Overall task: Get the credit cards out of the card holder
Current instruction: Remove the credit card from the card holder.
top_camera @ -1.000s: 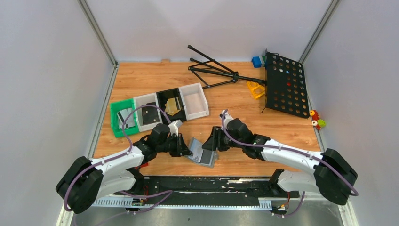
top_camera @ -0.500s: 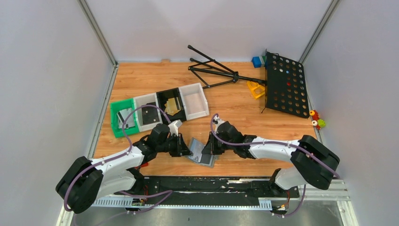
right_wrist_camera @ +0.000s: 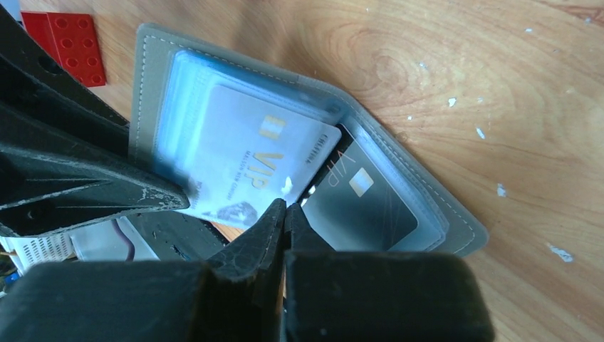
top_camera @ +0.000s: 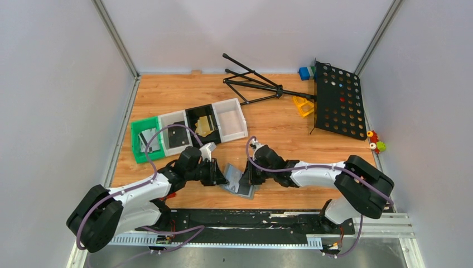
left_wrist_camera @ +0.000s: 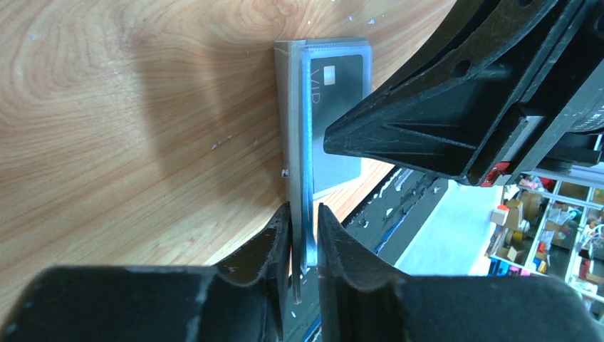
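Note:
The grey card holder [top_camera: 240, 184] lies open near the front of the table. My left gripper [top_camera: 222, 177] is shut on its raised flap and clear sleeves, seen edge-on in the left wrist view [left_wrist_camera: 303, 235]. The right wrist view shows the holder [right_wrist_camera: 456, 222] with a silvery-grey VIP card [right_wrist_camera: 242, 153] and a black VIP card [right_wrist_camera: 367, 203] in sleeves. My right gripper [right_wrist_camera: 286, 208] is shut, its tips at the seam between these two cards, with nothing seen between the jaws. In the top view it [top_camera: 249, 175] sits over the holder's right side.
A row of green [top_camera: 138, 146], white [top_camera: 167, 124], black [top_camera: 192, 114] and white [top_camera: 237, 111] trays stands behind the left arm, with cards in three. A red block [right_wrist_camera: 68, 46] lies by the holder. A black folding stand [top_camera: 256, 84] and perforated board [top_camera: 337, 100] are at the back right.
My right gripper has moved down onto the open holder, and the right arm has swung in behind it. The left gripper and the holder have stayed in place.

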`<state>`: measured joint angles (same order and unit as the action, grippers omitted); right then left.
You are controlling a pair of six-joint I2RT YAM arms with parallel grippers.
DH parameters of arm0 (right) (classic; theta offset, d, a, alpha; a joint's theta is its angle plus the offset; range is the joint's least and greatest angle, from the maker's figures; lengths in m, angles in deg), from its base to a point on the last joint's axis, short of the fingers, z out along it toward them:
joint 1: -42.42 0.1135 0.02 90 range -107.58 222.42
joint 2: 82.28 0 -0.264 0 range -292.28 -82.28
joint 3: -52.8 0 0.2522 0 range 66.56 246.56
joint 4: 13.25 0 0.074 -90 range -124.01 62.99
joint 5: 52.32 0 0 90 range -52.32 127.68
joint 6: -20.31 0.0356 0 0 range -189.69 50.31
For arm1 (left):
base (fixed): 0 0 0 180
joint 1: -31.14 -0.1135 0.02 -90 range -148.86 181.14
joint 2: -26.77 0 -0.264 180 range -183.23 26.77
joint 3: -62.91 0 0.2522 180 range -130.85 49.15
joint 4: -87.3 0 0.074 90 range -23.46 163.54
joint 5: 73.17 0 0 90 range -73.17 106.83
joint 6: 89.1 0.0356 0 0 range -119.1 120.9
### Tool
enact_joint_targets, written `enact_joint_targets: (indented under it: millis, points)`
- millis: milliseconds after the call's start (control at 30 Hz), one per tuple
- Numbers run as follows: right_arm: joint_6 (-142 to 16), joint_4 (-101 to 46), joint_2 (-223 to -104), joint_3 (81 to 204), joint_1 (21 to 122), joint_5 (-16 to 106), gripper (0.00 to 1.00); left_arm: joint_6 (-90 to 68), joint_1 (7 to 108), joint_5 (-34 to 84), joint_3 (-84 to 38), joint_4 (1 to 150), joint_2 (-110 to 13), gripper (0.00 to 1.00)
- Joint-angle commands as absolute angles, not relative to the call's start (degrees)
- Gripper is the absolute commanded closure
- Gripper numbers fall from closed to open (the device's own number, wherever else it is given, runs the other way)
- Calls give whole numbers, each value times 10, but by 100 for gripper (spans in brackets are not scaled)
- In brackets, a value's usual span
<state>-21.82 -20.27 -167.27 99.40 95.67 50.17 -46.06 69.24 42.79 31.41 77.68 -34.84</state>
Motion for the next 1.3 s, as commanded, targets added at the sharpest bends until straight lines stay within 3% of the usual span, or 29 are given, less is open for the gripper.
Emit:
enact_joint_targets:
  millis: [0,200,533,600,700,800,867,1100,1267]
  points:
    - [-225,-185,-1686,1015,967,497,98,-454,691,441,312,807,-352,66]
    - [-224,-179,-1704,1028,978,500,98,-450,690,443,305,817,-370,44]
    - [-234,-165,-1689,1021,980,507,93,-446,690,453,290,832,-422,44]
    - [-234,-163,-1676,1014,981,503,92,-446,690,451,293,832,-422,49]
    - [-237,-178,-1651,1005,980,490,88,-448,690,444,297,834,-418,70]
    - [-241,-197,-1611,989,979,469,73,-453,690,437,300,835,-407,88]
    - [-242,-209,-1578,976,978,457,68,-457,690,437,301,836,-399,92]
    - [-242,-262,-1473,932,961,450,66,-480,689,448,299,845,-364,95]
    - [-208,-191,-1420,894,951,493,57,-532,689,479,325,936,-353,100]
